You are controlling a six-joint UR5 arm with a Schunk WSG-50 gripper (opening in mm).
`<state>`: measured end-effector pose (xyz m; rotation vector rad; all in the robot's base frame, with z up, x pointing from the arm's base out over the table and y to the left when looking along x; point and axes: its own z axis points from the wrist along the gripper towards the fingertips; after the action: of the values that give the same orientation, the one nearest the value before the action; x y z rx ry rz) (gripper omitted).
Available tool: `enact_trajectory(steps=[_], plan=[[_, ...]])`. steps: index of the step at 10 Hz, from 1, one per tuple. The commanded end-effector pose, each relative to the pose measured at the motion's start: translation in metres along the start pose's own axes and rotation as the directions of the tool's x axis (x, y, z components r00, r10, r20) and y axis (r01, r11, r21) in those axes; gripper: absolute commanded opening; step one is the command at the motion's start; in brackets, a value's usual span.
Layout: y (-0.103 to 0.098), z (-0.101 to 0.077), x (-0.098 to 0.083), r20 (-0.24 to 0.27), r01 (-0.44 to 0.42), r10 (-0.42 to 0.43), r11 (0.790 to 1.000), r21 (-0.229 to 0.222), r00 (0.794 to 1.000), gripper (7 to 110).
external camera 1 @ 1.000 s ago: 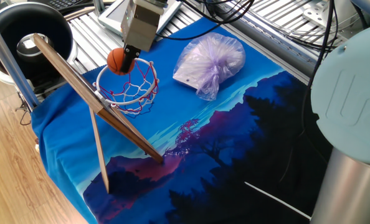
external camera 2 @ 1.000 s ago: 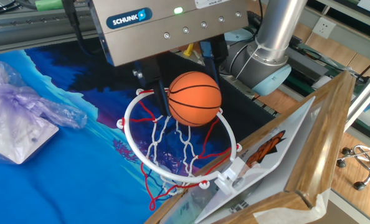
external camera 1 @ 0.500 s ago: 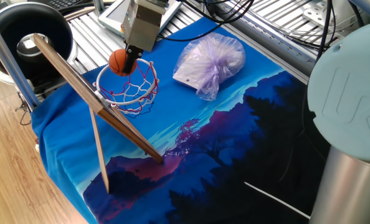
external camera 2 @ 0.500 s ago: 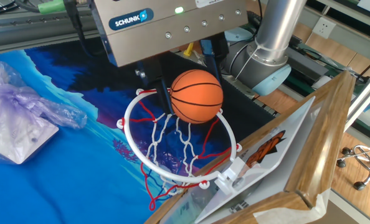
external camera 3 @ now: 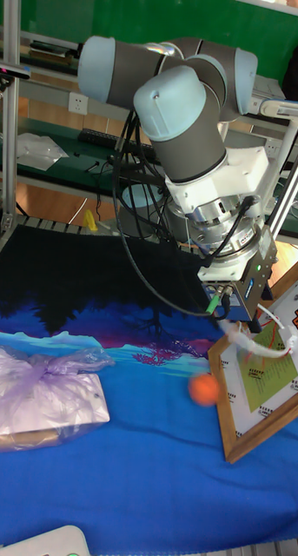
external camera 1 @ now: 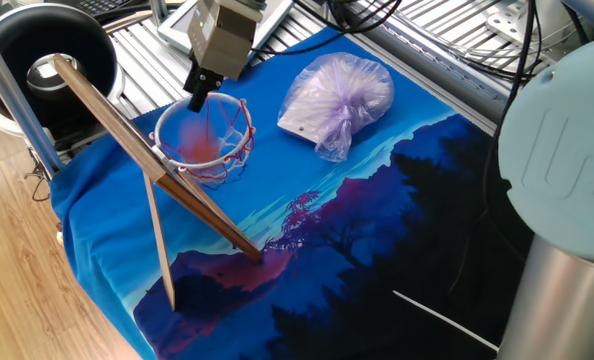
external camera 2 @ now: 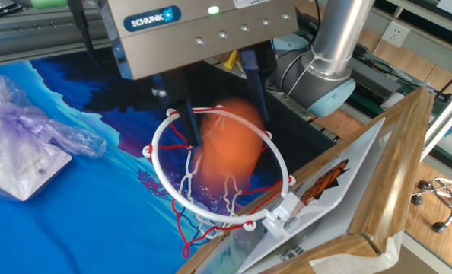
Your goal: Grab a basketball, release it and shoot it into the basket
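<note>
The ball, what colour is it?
The basketball is orange, clearest in the tall fixed view.

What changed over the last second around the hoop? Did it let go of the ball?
Yes. The gripper has opened and released the basketball, which was clamped just above the rim and is now a motion-blurred streak dropping through the basket into the net. The gripper shifted only slightly and hangs over the rim. The hoop stand and purple bag lie as before.
</note>
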<state>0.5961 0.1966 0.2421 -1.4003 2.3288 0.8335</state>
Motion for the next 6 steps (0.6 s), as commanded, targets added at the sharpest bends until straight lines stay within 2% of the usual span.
enact_trajectory(steps=[1, 3, 6], plan=[[0.004, -0.003, -0.004, 0.015, 0.016, -0.016, 1.0, -0.017, 1.0, 66], [0.006, -0.003, -0.003, 0.007, -0.003, 0.003, 1.0, -0.024, 1.0, 66], [0.016, -0.005, 0.009, -0.048, -0.096, 0.093, 0.994, -0.059, 0.995, 66]])
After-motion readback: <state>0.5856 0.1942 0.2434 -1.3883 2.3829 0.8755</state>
